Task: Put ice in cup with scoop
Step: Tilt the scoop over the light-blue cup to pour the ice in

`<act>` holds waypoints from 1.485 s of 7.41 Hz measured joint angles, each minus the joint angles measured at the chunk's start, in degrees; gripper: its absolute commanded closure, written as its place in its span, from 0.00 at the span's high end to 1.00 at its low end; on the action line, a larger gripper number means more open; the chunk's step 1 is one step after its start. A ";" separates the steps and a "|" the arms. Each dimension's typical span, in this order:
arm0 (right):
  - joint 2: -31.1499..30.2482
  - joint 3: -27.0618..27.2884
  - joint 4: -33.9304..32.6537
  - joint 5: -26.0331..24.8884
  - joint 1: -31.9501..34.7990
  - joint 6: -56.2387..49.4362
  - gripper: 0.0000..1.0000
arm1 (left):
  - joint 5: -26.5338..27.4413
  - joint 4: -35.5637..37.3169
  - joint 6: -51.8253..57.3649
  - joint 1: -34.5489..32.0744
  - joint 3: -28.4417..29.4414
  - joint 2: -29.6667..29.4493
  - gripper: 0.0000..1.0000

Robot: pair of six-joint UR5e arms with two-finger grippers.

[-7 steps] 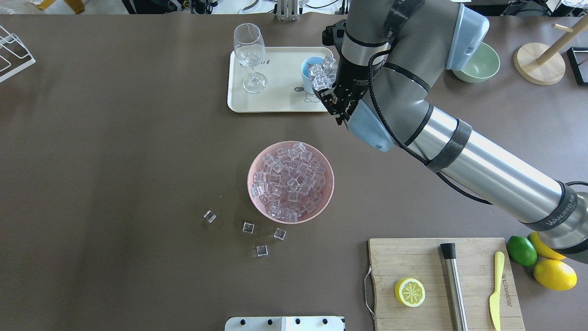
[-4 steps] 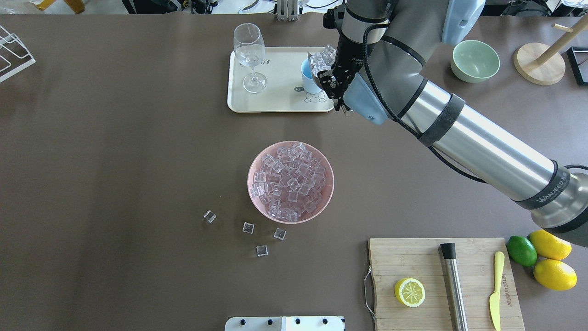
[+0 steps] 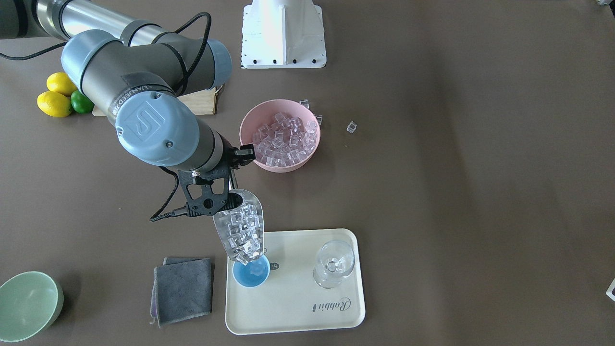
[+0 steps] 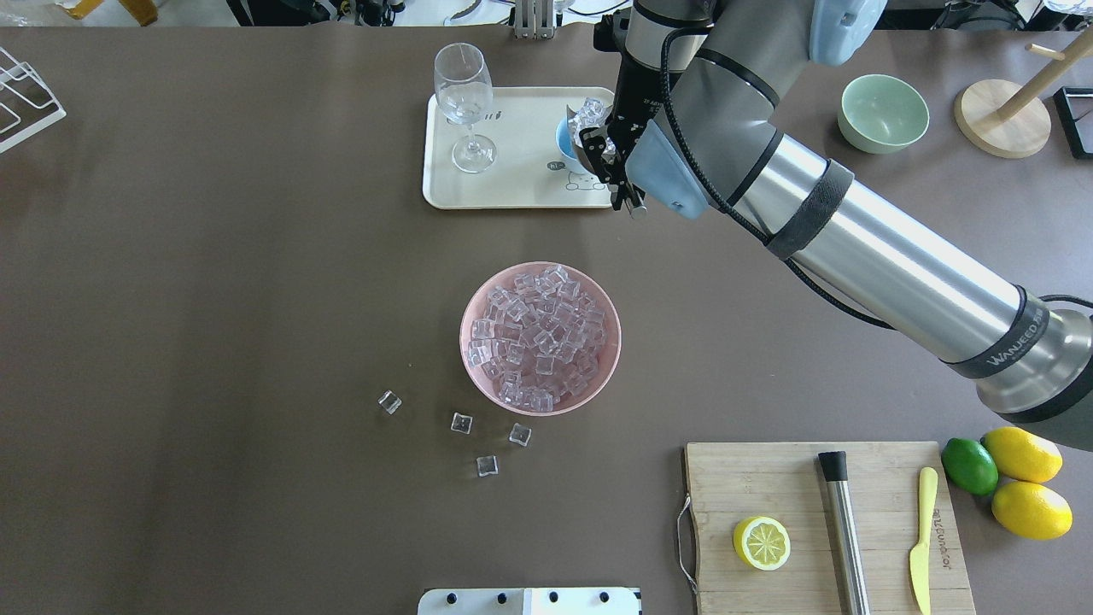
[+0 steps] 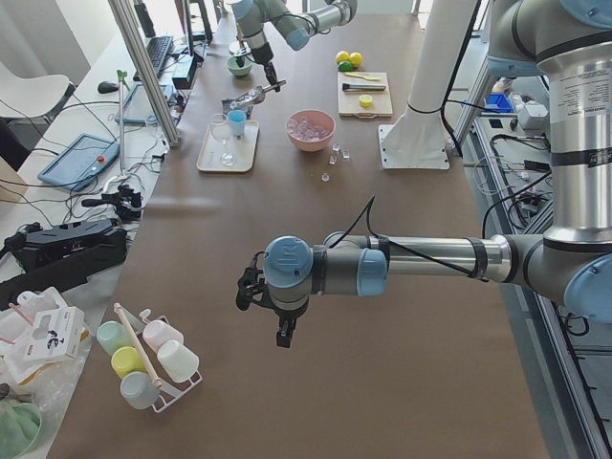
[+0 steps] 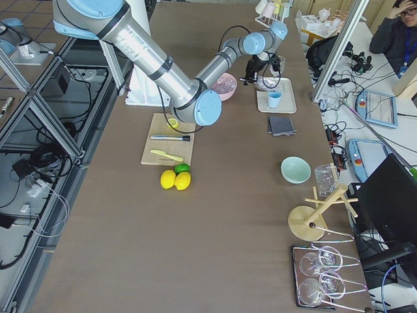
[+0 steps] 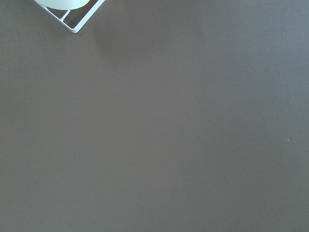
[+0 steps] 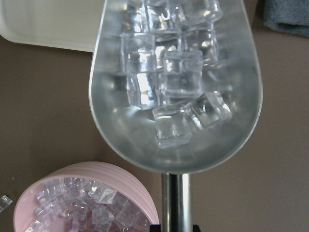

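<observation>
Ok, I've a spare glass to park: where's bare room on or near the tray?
Bare: the tray strip between cup and wine glass, and its Rabbit-print edge. Also the table between tray and pink bowl. Crowded: the cup corner, under the scoop.

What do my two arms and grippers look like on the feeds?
The right arm and left arm are silver tubes with grey joints, light-blue caps and black cables. The right arm has black bands, one lettered white, and a logo on one cap. The right gripper is black, openwork; the left gripper is black, detail unclear.
</observation>
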 measured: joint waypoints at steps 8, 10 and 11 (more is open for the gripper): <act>0.01 1.48 -5.73 4.28 -0.07 0.04 0.00 | 0.00 0.00 -0.02 0.00 -0.02 -0.01 0.99; 1.24 0.16 -6.53 5.44 0.13 0.04 0.00 | 0.00 0.00 -0.02 0.00 0.03 -0.01 0.99; 2.04 -0.90 -6.59 7.15 0.87 -0.01 0.00 | 0.00 0.00 -0.02 0.00 0.04 -0.01 0.99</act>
